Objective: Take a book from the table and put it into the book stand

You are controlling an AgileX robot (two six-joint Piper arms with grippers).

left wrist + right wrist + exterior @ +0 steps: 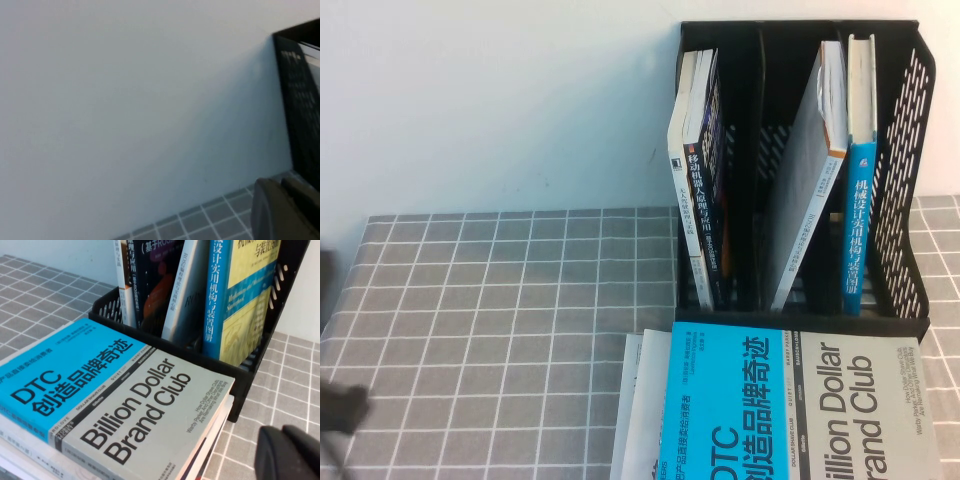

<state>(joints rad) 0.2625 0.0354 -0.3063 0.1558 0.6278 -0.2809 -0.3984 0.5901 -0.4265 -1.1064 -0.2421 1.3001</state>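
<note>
Book (708,190) upright in book stand (910,170), leftmost slot, dark spine outward. Cyan-and-white book (790,400) flat on other books, touching stand's front edge. Left gripper (285,210) well to the left of stand; opening cannot be told. Right gripper (292,452) away from stand, holding nothing visible; opening cannot be told.
</note>
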